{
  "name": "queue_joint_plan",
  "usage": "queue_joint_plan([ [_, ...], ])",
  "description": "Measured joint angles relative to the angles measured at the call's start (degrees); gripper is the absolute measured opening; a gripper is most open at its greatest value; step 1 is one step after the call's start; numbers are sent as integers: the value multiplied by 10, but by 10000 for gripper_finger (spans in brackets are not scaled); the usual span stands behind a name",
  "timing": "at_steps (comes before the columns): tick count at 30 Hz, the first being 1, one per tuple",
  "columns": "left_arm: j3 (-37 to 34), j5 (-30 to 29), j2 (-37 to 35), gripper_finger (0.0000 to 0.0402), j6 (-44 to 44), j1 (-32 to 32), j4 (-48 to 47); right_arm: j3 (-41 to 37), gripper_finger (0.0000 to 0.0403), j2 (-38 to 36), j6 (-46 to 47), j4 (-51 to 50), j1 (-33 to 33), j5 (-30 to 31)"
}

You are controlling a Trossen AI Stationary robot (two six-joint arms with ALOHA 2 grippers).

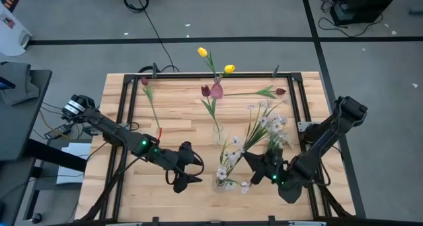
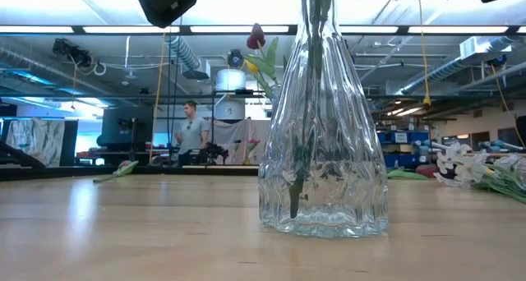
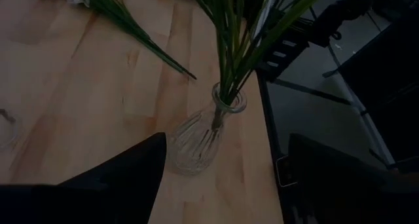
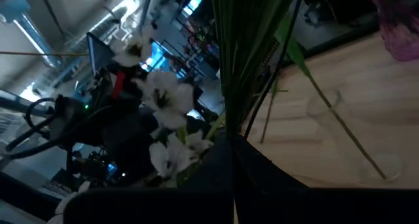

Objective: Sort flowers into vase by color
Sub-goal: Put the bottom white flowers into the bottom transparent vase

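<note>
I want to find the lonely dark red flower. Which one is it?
Look at the wooden table from above, along its left side. A single maroon tulip lies there flat on a long green stem, far from the vases, with no other flowers touching it.

Cameras, four. High: overhead, faced straight down on the whole tabletop point(image 1: 132, 130). Low: at board level, close to a glass vase point(image 2: 322, 133), faced the room behind. Left wrist: looked down on that same vase. Right wrist: pressed against white blossoms point(image 4: 160, 96).
</note>
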Motion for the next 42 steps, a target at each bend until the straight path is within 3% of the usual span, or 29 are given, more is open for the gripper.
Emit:
queue_joint_plan([
  [11, 0, -1, 0, 325, -4, 4, -1, 0, 2, 77, -104, 195, 0, 11],
  [20, 0, -2, 0, 325, -9, 4, -1, 1, 2, 86, -263, 289, 3, 1],
  [42, 0, 4, 29, 325, 9, 5, -4, 2, 2, 86, -349, 295, -8, -33],
])
